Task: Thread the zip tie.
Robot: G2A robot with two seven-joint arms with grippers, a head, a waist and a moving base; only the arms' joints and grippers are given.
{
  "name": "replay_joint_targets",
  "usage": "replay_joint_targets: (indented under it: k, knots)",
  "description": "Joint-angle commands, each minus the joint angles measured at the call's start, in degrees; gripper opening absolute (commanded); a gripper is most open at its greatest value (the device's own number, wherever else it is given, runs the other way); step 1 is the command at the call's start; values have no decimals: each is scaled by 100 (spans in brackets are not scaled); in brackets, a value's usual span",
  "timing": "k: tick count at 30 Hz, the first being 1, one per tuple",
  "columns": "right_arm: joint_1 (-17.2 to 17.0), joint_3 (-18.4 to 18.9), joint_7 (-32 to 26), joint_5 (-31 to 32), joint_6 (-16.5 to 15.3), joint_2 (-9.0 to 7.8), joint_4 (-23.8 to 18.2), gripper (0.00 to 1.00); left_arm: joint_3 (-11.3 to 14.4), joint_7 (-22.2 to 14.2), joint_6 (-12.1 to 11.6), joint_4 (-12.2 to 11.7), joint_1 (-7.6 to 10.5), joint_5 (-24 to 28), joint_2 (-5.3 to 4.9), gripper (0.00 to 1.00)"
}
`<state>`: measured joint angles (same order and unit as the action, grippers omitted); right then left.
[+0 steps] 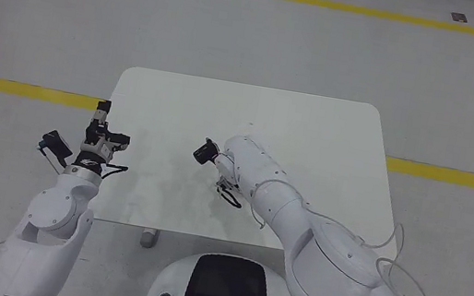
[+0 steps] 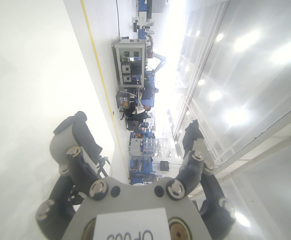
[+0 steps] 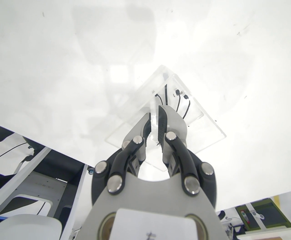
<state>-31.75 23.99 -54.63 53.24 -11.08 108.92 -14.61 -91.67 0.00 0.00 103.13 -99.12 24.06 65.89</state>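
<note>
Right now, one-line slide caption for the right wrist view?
Right gripper down at a clear acrylic fixture on the white table, among black zip ties held in it.

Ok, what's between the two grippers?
Top view: bare table between left gripper and right gripper. Right wrist view: a clear plate holding zip ties just ahead of the right gripper.
</note>
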Motion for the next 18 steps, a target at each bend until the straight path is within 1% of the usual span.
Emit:
replay_joint_targets:
  k: [1,7,18]
  knots:
    - [6,13,19,2,17,12,30,12,0,0,0,0,0,0,0,100]
    - [34,59,114,5,34,37,99,17,0,0,0,0,0,0,0,100]
    - [53,134,141,25,203,70,215,16,0,0,0,0,0,0,0,100]
